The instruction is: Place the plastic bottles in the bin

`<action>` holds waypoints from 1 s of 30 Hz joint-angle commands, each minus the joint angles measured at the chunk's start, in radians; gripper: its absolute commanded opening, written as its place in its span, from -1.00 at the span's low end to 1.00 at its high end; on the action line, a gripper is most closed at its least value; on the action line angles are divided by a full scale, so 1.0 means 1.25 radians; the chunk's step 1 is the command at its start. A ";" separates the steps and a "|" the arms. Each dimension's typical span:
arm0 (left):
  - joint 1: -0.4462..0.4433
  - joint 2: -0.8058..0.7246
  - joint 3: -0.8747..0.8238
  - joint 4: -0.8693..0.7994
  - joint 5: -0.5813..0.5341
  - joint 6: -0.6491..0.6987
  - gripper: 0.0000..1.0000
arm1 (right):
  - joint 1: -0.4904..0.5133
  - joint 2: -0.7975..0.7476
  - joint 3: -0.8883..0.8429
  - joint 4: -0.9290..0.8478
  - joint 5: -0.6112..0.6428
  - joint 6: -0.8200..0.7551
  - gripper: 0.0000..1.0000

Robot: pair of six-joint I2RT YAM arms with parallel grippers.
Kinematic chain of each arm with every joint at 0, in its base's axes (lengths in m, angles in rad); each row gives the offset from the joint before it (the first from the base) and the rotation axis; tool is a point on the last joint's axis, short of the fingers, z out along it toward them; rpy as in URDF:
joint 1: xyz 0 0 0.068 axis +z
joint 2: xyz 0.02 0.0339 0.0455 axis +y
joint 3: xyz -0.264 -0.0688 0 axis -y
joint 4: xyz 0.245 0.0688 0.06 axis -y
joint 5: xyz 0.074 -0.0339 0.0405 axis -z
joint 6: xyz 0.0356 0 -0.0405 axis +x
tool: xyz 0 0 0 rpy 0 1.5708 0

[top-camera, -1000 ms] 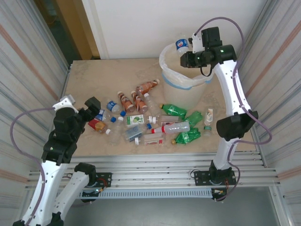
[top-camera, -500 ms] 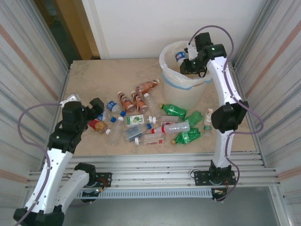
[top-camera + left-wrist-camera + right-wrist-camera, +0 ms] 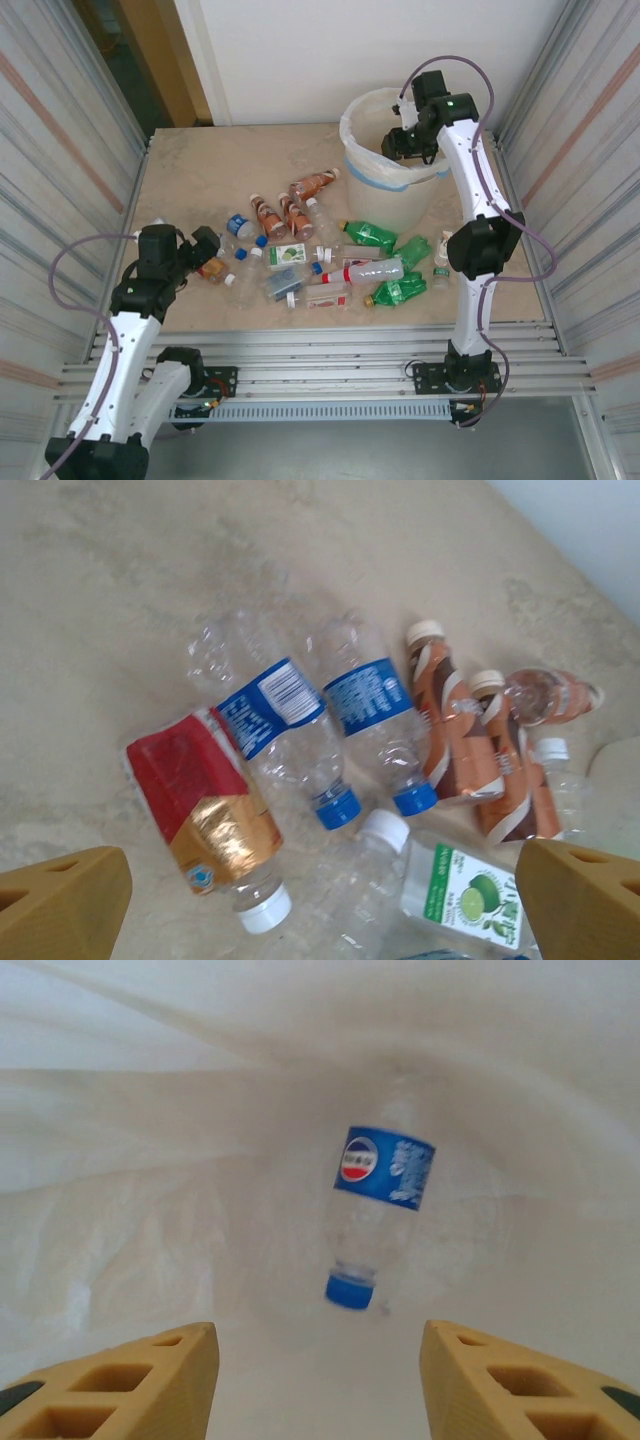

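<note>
**Bottle released into bin; heap remains on table**

Top view: the right gripper (image 3: 400, 143) is held over the round cream bin (image 3: 400, 205) at the table's (image 3: 200, 170) far right corner, and the bottle clamped a second ago has been let go.
Left wrist view: the left gripper (image 3: 322, 880) is spread wide, empty, above crumpled clear bottles (image 3: 290, 730).
Right wrist view: the jaws are parted, and the blue-labelled bottle (image 3: 385, 1210) is seen blurred inside the translucent liner (image 3: 150, 1160).
</note>
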 commanded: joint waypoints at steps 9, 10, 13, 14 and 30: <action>0.057 0.014 -0.069 -0.009 0.027 -0.036 0.92 | -0.003 -0.063 0.043 0.020 0.042 -0.006 0.31; 0.060 0.016 -0.076 -0.005 0.025 -0.036 0.92 | -0.004 -0.072 0.043 0.024 0.044 -0.006 0.33; 0.065 0.026 -0.094 0.015 0.033 -0.039 0.90 | -0.002 -0.099 0.041 0.035 0.060 0.001 0.37; 0.066 0.032 -0.099 0.026 0.036 -0.039 0.90 | -0.003 -0.108 0.039 0.038 0.066 0.003 0.39; 0.091 0.228 -0.103 0.157 0.041 -0.048 0.85 | -0.002 -0.320 -0.154 0.176 0.146 0.028 0.81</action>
